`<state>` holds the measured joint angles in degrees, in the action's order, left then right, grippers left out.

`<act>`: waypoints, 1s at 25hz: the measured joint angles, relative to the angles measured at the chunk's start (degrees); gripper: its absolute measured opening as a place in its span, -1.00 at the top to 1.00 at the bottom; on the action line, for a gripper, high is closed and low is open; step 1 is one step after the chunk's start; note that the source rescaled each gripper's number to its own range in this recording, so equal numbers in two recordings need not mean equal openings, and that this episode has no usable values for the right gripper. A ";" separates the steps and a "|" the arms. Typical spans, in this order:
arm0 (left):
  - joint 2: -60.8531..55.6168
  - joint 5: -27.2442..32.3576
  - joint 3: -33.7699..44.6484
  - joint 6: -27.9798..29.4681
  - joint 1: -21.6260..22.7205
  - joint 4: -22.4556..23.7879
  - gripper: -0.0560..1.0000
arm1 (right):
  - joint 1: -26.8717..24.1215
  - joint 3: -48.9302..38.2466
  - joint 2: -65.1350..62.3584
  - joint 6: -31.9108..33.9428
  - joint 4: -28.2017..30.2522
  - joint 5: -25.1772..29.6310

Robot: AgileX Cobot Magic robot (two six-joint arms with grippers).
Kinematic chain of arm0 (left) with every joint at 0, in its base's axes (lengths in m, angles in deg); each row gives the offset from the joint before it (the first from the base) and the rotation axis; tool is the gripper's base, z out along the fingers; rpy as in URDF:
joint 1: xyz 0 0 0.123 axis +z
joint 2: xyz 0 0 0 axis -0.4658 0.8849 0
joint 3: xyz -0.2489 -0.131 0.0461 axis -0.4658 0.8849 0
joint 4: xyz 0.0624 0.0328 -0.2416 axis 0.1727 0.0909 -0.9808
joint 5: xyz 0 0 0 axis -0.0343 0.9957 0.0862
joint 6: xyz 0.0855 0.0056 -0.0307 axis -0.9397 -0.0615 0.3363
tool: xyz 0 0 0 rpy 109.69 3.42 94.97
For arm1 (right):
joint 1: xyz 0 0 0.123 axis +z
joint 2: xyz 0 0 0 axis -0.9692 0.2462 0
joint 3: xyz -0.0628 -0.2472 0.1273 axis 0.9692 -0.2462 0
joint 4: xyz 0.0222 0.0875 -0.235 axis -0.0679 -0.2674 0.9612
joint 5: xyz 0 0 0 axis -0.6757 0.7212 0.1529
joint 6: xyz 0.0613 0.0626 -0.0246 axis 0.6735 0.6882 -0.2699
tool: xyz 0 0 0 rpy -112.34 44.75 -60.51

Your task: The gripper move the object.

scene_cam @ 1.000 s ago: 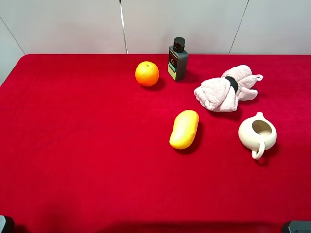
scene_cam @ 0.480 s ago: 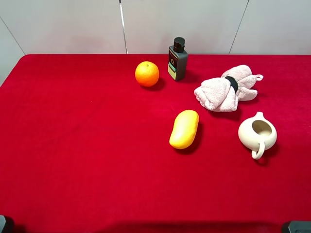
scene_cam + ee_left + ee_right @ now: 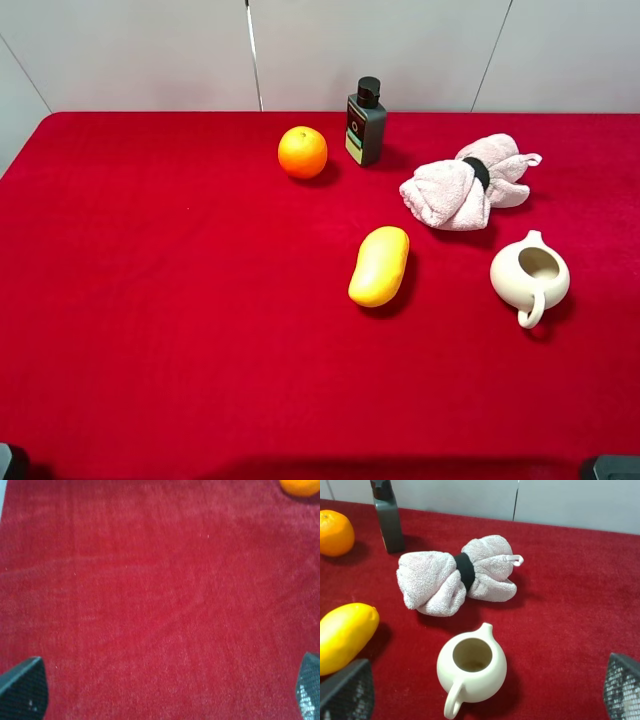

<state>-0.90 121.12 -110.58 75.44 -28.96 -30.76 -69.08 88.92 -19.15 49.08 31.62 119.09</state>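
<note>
Pitcher [image 3: 529, 276] upright on the red table [image 3: 180, 300], just beside the pink towel [image 3: 462, 185], handle turned away from it. Directly ahead of the right hand [image 3: 480, 690], spread wide, empty. Left hand [image 3: 165, 690] wide too, well apart.

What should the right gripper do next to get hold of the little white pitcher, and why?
Probably ease the right gripper forward and down over the pitcher. Its fingertips stand wide apart with nothing between them, and the pitcher sits upright on the red cloth just ahead, clear of the towel and mango.
</note>
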 joint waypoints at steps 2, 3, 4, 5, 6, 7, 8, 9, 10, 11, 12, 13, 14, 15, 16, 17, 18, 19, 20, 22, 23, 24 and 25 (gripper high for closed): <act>-0.83 0.00 0.00 -0.05 0.00 -0.05 -1.00 | 0.00 0.00 0.00 0.00 0.00 0.00; -0.89 0.00 0.00 -0.06 0.00 -0.05 -1.00 | 0.00 0.00 0.00 0.00 0.00 0.00; -0.89 0.00 0.00 -0.21 0.00 -0.05 -1.00 | 0.00 0.00 0.00 0.00 0.00 0.00; -0.89 0.00 0.00 -0.26 0.00 -0.05 -1.00 | 0.00 0.00 0.00 0.00 0.00 0.00; -0.89 0.00 0.00 -0.26 0.00 -0.05 -1.00 | 0.00 0.00 0.00 0.00 0.00 0.00; -0.89 0.00 0.00 -0.26 0.00 -0.05 -1.00 | 0.00 0.00 0.00 0.00 0.00 0.00; -0.89 0.00 0.00 -0.26 0.00 -0.05 -1.00 | 0.00 0.00 0.00 0.00 0.00 0.00; -0.89 0.00 0.00 -0.32 0.00 -0.05 -1.00 | 0.00 0.00 0.00 0.00 0.00 0.00; -0.89 0.00 0.00 -0.32 0.00 -0.05 -1.00 | 0.00 0.00 0.00 0.00 0.00 0.00; -0.89 0.00 0.00 -0.32 0.00 -0.05 -1.00 | 0.00 0.00 0.00 0.00 0.00 0.00; -0.89 0.00 0.00 -0.32 0.00 -0.05 -1.00 | 0.00 0.00 0.00 0.00 0.00 0.00; -0.89 0.00 0.00 -0.32 0.00 -0.05 -1.00 | 0.00 0.00 0.00 0.00 0.00 0.00; -0.89 0.00 0.00 -0.32 0.00 -0.05 -1.00 | 0.00 0.00 0.00 0.00 0.00 0.00; -0.89 0.00 0.00 -0.32 0.00 -0.05 -1.00 | 0.00 0.00 0.00 0.00 0.00 0.00; -0.89 0.00 0.00 -0.32 0.00 -0.05 -1.00 | 0.00 0.00 0.00 0.00 0.00 0.00; -0.89 0.00 0.00 -0.32 0.00 -0.05 -1.00 | 0.00 0.00 0.00 0.00 0.00 0.00; -0.89 0.00 0.00 -0.32 0.00 -0.05 -1.00 | 0.00 0.00 0.00 0.00 0.00 0.00; -0.89 0.00 0.00 -0.32 0.00 -0.05 -1.00 | 0.00 0.00 0.00 0.00 0.00 0.00; -0.89 0.00 0.00 -0.32 0.00 -0.05 -1.00 | 0.00 0.00 0.00 0.00 0.00 0.00; -0.89 0.00 0.00 -0.32 0.00 -0.05 -1.00 | 0.00 0.00 0.00 0.00 0.00 0.00; -0.89 0.00 0.00 -0.32 0.00 -0.05 -1.00 | 0.00 0.00 0.00 0.00 0.00 0.00; -0.89 0.00 0.00 -0.32 0.00 -0.05 -1.00 | 0.00 0.00 0.00 0.00 0.00 0.00; -0.89 0.00 0.00 -0.32 0.00 -0.05 -1.00 | 0.00 0.00 0.00 0.00 0.00 0.00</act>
<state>-1.79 121.12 -110.58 75.12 -28.96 -30.81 -69.08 88.92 -19.15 49.08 31.62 119.09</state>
